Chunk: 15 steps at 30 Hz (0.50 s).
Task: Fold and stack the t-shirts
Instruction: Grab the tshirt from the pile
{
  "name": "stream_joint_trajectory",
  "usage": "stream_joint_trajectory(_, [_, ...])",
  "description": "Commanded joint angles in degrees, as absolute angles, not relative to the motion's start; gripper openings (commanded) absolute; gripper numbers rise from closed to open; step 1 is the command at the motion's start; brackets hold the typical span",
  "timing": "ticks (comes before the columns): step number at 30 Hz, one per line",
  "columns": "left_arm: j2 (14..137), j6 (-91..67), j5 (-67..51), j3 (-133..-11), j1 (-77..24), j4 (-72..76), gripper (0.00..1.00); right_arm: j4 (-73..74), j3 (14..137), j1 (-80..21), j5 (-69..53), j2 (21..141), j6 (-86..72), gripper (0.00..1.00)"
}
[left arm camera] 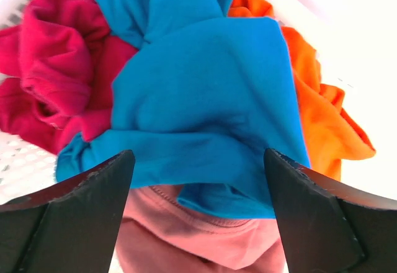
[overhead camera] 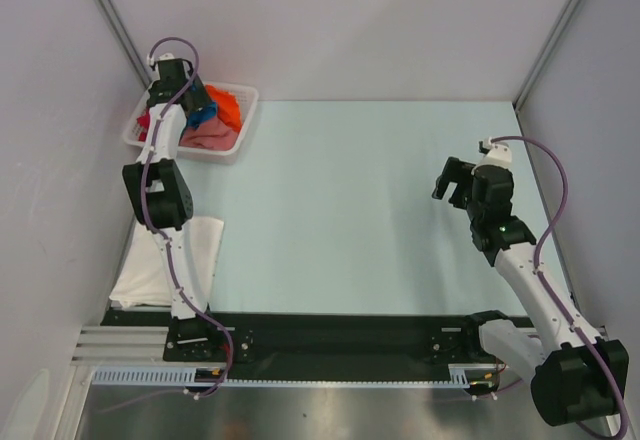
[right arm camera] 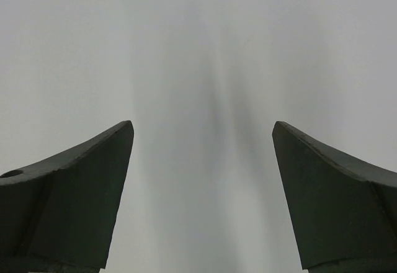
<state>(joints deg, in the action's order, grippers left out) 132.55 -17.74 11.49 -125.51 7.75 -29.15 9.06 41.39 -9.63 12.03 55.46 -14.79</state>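
Note:
Four crumpled t-shirts lie heaped in the white basket (overhead camera: 244,130) at the table's far left. The bright blue one (left arm camera: 198,80) lies on top, crimson (left arm camera: 49,68) to its left, orange (left arm camera: 322,118) to its right, and dusty pink (left arm camera: 205,242) underneath. My left gripper (left arm camera: 198,152) hangs open just over the heap, its fingers either side of the blue shirt's lower fold and the pink collar. From above, the left gripper (overhead camera: 193,106) covers part of the pile. A folded white t-shirt (overhead camera: 150,265) lies by the left arm. My right gripper (overhead camera: 452,186) is open and holds nothing above bare table.
The pale table top (overhead camera: 340,210) spreads between the two arms. Grey walls close in the left, back and right sides. The basket sits tight in the far left corner. A black rail (overhead camera: 330,335) runs along the near edge.

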Motion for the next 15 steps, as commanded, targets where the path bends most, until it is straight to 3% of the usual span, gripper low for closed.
stream_joint_trajectory(1, [133.2, -19.9, 8.3, -129.5, 8.3, -28.7, 0.89, 11.2, 42.5, -9.5, 13.0, 54.8, -15.7, 0.99])
stream_joint_trajectory(9, [134.0, -22.7, 1.8, -130.4, 8.7, -27.6, 0.48, 13.4, 44.2, -9.6, 12.4, 55.7, -15.9, 1.00])
stream_joint_trajectory(11, [132.8, -23.3, 0.7, -130.8, 8.7, -26.3, 0.42, 14.5, 45.0, -9.6, 11.8, 56.9, -15.7, 1.00])
stream_joint_trajectory(14, [130.9, -25.0, 0.7, -132.6, 8.9, -25.8, 0.18, 16.8, 46.9, -9.6, 10.1, 58.4, -16.4, 1.00])
stream_joint_trajectory(15, [130.0, -26.3, 0.9, -133.0, 8.9, -25.8, 0.00, 17.1, 47.4, -9.8, 8.0, 59.4, -16.8, 0.99])
